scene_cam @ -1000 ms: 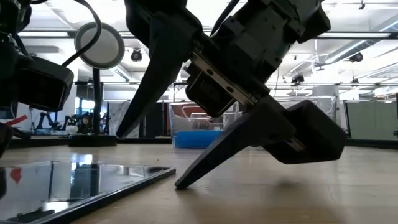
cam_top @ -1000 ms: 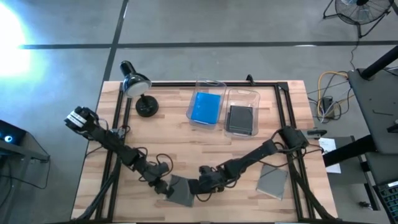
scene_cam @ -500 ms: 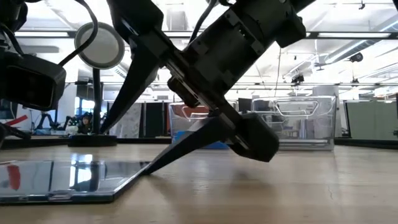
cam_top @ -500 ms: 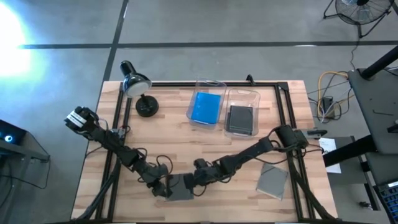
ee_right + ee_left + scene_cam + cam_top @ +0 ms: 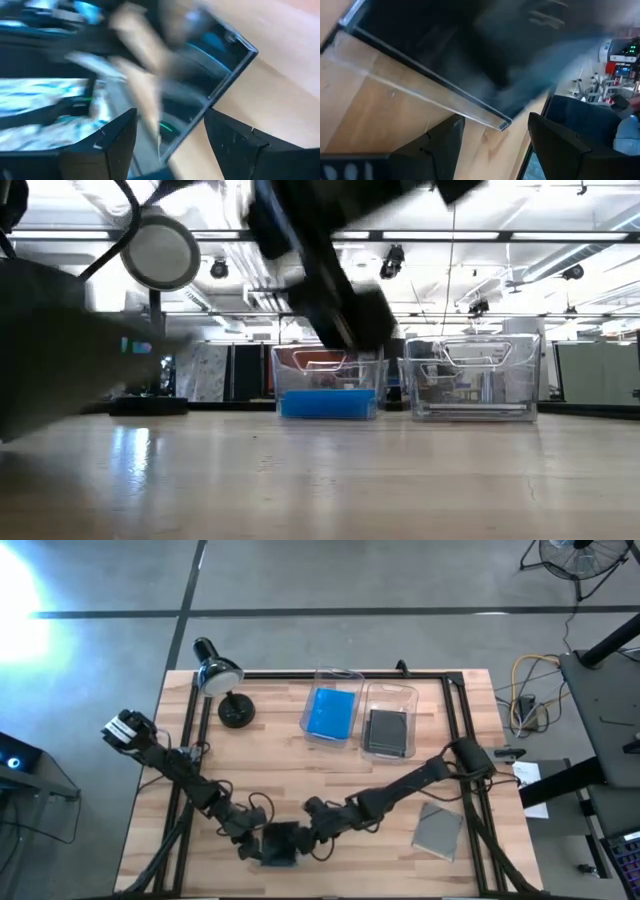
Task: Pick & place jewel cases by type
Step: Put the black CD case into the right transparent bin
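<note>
Lamp (image 5: 222, 690) stands at the far left of the table (image 5: 280, 770), its round head showing in the low view too. Near the front edge, left of centre, both arms meet over one dark grey case (image 5: 279, 842). The left gripper (image 5: 252, 846) sits at the case's left edge and the right gripper (image 5: 309, 835) at its right edge. In the left wrist view the fingers (image 5: 437, 145) are spread apart, with the case's corner (image 5: 470, 80) just beyond them, so that gripper is released. In the right wrist view the fingers (image 5: 120, 137) are likewise spread, and the case (image 5: 210, 95) lies beyond them, tilted off the wood; whether it is touched, I cannot tell. At the far middle stand two clear bins side by side: the left bin (image 5: 333, 675) holds blue cases (image 5: 331, 712), the right bin (image 5: 390, 690) holds dark grey cases (image 5: 386, 731). Another grey case (image 5: 438, 832) lies flat on the table at the near right, well apart from the grippers.
</note>
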Robot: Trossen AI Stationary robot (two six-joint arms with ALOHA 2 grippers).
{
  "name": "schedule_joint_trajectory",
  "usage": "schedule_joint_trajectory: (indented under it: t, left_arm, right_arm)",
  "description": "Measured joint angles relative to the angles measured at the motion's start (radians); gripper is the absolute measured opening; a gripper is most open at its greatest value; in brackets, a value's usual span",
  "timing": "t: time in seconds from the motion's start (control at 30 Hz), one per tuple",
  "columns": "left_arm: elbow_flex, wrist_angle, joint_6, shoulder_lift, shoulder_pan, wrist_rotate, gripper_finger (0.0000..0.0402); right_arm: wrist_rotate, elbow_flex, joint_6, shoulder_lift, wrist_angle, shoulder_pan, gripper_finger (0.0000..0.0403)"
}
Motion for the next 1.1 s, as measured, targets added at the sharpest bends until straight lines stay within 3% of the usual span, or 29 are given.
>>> schedule_joint_trajectory:
  t: [0.27, 0.63, 0.73, 1.0, 1.1]
  left_arm:
    - [0.001, -0.011, -0.011, 0.0, -0.029, -0.056, 0.0213]
    - [0.006, -0.009, -0.017, 0.0, -0.033, -0.067, 0.0213]
    - [0.006, -0.007, -0.017, 0.0, -0.033, -0.081, 0.0213]
    - [0.012, 0.002, -0.015, 0.0, -0.033, -0.118, 0.0213]
    - [0.023, -0.001, -0.022, -0.014, -0.033, -0.116, 0.0213]
  right_arm:
    - [0.098, 0.019, -0.075, 0.033, 0.018, 0.023, 0.0226]
    - [0.078, 0.044, 0.092, 0.043, 0.03, 0.013, 0.0218]
    - [0.076, 0.033, 0.125, 0.046, 0.022, 0.011, 0.0186]
    - [0.033, 0.03, 0.15, 0.049, 0.031, 0.01, 0.0045]
    - [-0.006, 0.03, 0.136, 0.048, 0.03, 0.004, 0.0016]
